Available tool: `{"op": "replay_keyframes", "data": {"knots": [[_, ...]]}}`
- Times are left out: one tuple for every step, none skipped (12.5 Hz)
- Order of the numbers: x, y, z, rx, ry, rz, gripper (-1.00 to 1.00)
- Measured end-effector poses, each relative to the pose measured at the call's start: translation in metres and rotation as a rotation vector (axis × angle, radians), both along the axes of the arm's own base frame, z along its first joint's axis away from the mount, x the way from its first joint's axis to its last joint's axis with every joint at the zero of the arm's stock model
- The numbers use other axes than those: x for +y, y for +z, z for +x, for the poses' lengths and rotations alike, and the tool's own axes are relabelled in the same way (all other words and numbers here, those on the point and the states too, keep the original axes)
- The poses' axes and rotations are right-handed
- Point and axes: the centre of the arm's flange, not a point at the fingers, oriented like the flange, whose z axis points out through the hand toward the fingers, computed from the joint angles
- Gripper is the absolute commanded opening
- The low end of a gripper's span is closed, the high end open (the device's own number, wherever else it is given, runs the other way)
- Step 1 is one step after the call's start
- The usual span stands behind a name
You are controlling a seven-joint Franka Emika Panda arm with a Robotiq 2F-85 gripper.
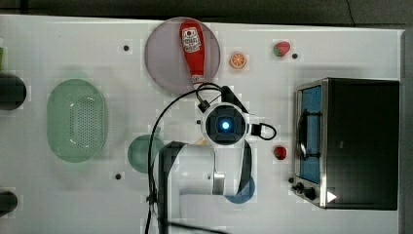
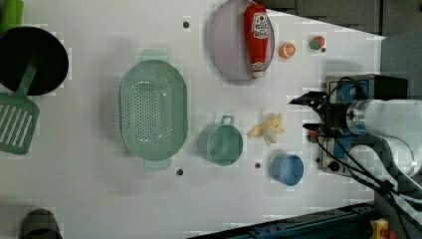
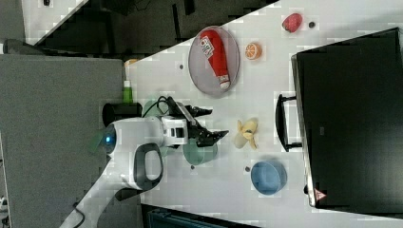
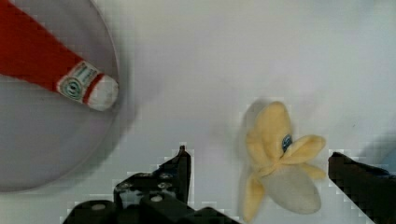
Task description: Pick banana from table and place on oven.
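The banana [image 4: 280,163], a pale yellow peeled toy, lies on the white table [image 1: 73,195] between the green cup and the oven. It also shows in the left view as the banana [image 2: 267,128] and in the right view as the banana [image 3: 247,133]. My gripper [image 4: 258,154] hangs open above it, one black finger on each side and nothing held. The gripper [image 2: 304,113] stands a little off the banana toward the left view's right. The oven [image 1: 360,141], black-topped with a blue glass door, stands at the top view's right edge, with its top [image 3: 351,118] bare.
A red ketchup bottle [image 1: 192,48] lies on a grey plate [image 1: 160,53]. An orange slice [image 1: 238,60] and strawberries [image 1: 281,48] [image 1: 279,152] sit near the oven. A green cup [image 2: 221,144], blue cup [image 2: 287,169], green colander [image 2: 153,114] and spatula [image 2: 17,117] occupy the table.
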Motion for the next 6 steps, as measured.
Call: {"op": "replay_keyframes", "data": {"knots": [[0.001,-0.019,0.001,0.032,-0.007,0.007,1.00],[0.003,-0.043,-0.003,0.070,-0.004,0.008,1.00],[0.005,-0.067,-0.010,0.112,-0.002,0.009,1.00],[0.006,-0.088,-0.017,0.148,-0.001,0.011,1.00],[0.008,-0.108,-0.027,0.190,0.002,0.013,1.00],[0.011,-0.121,-0.034,0.215,0.006,0.016,1.00]]}}
